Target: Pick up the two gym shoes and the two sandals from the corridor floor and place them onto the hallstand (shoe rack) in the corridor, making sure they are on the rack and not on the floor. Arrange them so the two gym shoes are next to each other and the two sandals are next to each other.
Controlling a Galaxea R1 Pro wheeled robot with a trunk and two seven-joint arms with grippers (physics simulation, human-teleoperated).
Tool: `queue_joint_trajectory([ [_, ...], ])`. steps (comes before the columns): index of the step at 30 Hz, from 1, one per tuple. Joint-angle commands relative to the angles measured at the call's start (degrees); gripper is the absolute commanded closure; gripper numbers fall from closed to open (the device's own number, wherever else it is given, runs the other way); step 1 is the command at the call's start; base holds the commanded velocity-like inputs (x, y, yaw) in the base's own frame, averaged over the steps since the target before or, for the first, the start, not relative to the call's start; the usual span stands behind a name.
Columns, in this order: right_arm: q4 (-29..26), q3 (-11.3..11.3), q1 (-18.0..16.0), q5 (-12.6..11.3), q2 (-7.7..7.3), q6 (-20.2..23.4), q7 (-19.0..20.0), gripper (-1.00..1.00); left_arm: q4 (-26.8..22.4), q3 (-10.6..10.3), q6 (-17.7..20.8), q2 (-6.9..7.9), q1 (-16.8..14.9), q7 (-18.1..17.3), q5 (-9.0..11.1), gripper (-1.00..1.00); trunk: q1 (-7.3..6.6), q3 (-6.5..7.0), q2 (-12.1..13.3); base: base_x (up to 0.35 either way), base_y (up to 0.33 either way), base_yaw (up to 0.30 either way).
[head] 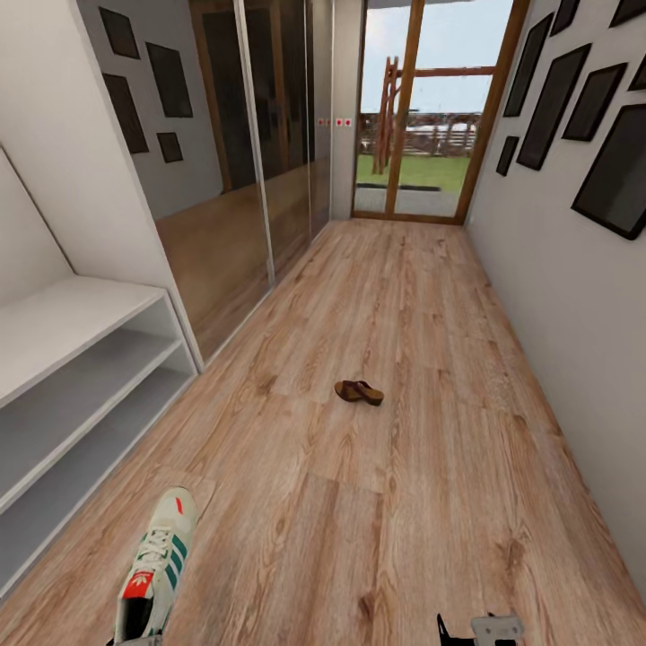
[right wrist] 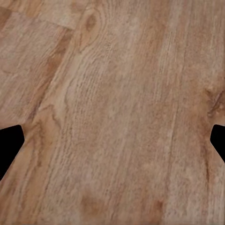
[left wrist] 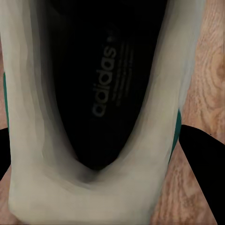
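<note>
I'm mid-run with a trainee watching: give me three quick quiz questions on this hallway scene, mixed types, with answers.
1. True or false: the gym shoe already sits on the hallstand.
2. Which footwear lies alone mid-corridor? A) a brown sandal B) a boot C) a slipper
3. Fill in: the left wrist view looks straight into the shoe's ____.

Key: 1 false, it is over the corridor floor, beside the rack; 2 A; 3 opening, with the dark insole and its printed brand name visible. The left gripper's fingers flank the heel; the right gripper is open over bare planks.
</note>
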Motion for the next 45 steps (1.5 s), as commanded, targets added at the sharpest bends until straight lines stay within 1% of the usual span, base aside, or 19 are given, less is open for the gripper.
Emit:
queue_joint_trajectory([
  [1, 0.0, -0.1, 0.0, 0.6, 0.07, -0.2, -0.2, -1.0, 0.4, 0.1, -0.1, -0.01, -0.1, -0.5, 0.4, 1.0, -0.01, -0.04, 0.0, 0.0, 0.0, 0.0],
  [7, 0.9, -0.3, 0.0, 0.7, 0.13, -0.1, -0.3, -1.0, 1.4, -0.3, -0.2, 0.01, -0.3, -0.5, 0.0, 1.0, -0.01, -0.04, 0.0, 0.0, 0.0, 0.0],
  [12, 0.4, -0.4, 0.0, 0.7, -0.2, -0.1, -0.3, -1.0, 1.4, 0.0, 0.2, 0.68, -1.4, -0.5, 0.2, 1.0, -0.01, -0.04, 0.0, 0.0, 0.0, 0.0],
  [15, -0.6, -0.4, -0.8, 0.7, -0.51, 0.3, -0.3, -1.0, 2.1, 0.0, 1.1, 1.09, -2.4, -0.4, 0.2, 1.0, -0.01, -0.04, 0.0, 0.0, 0.0, 0.0],
  [17, -1.2, -0.4, -1.4, 0.7, -0.58, 0.8, -0.3, -1.0, 2.8, -0.1, 1.7, 1.09, -3.0, -0.4, 0.1, 1.0, -0.01, -0.04, 0.0, 0.0, 0.0, 0.0],
  [19, -1.9, -0.4, -2.1, 0.8, -0.67, 1.4, -0.3, -1.0, 3.4, -0.4, 2.4, 0.76, -3.7, -0.4, 0.0, 1.0, -0.01, -0.04, 0.0, 0.0, 0.0, 0.0],
  [23, -3.2, -0.4, -3.4, 0.8, -0.72, 2.7, -0.4, -1.0, 4.8, -0.4, 3.6, 0.36, -5.0, 0.5, -1.1, 1.0, -0.01, -0.04, 0.0, 0.0, 0.0, 0.0],
  [28, -4.8, -0.4, -5.0, 0.8, -0.73, 4.3, -0.4, -1.0, 6.4, -0.4, 5.2, 0.2, -6.6, 2.0, -2.7, 1.0, -0.01, -0.04, 0.0, 0.0, 0.0, 0.0],
  [29, -6.1, -0.4, -25.4, 0.8, -0.73, 13.0, -0.4, -1.0, 8.1, -0.4, 10.4, 0.27, -31.0, 6.6, -5.8, 1.0, -0.01, -0.04, 0.0, 0.0, 0.0, 0.0],
  [33, -5.6, -0.4, -26.0, 0.8, -0.74, 13.0, -0.4, -1.0, 8.5, -0.7, 10.5, 0.64, -30.9, 6.8, -6.1, 1.0, -0.01, -0.04, 0.0, 0.0, 0.0, 0.0],
  [35, -4.3, -0.3, -26.1, 0.8, -0.75, 13.0, -0.4, -1.0, 8.6, -0.7, 10.2, 0.72, -30.4, 6.7, -6.2, 1.0, -0.01, -0.04, 0.0, 0.0, 0.0, 0.0],
  [39, 1.6, -0.2, -26.2, 0.8, -0.85, 12.6, -0.4, -1.0, 8.7, -0.8, 8.6, 0.86, -29.0, 6.6, -6.7, 1.0, -0.01, -0.04, 0.0, 0.0, 0.0, 0.0],
  [40, 4.9, -0.2, -26.2, 0.8, -1.25, 12.3, -0.4, -1.0, 8.8, -0.9, 6.8, 0.9, -27.4, 6.6, -6.9, 1.0, -0.01, -0.04, 0.0, 0.0, 0.0, 0.0],
  [42, 8.8, -0.1, -26.2, 0.7, -2.52, 10.5, -0.4, -1.0, 9.2, -0.9, 4.0, 0.92, -25.0, 6.6, -7.0, 1.0, -0.01, -0.04, 0.0, 0.0, 0.0, 0.0],
  [43, 10.6, -0.1, -26.2, 0.8, -3.18, 9.0, -0.4, -1.0, 9.5, -0.9, 2.9, 0.93, -23.8, 6.6, -7.1, 1.0, -0.01, -0.04, 0.0, 0.0, 0.0, 0.0],
  [44, 13.8, -0.1, -26.2, 0.7, -4.08, 6.1, -0.3, -1.0, 10.1, -0.9, 1.7, 0.95, -22.1, 6.5, -7.2, 1.0, -0.01, -0.04, 0.0, 0.0, 0.0, 0.0],
  [45, 15.0, -0.1, -26.2, 0.7, -4.32, 5.1, -0.3, -1.0, 10.3, -0.9, 1.4, 0.97, -21.4, 6.5, -7.2, 1.0, -0.01, -0.04, 0.0, 0.0, 0.0, 0.0],
])
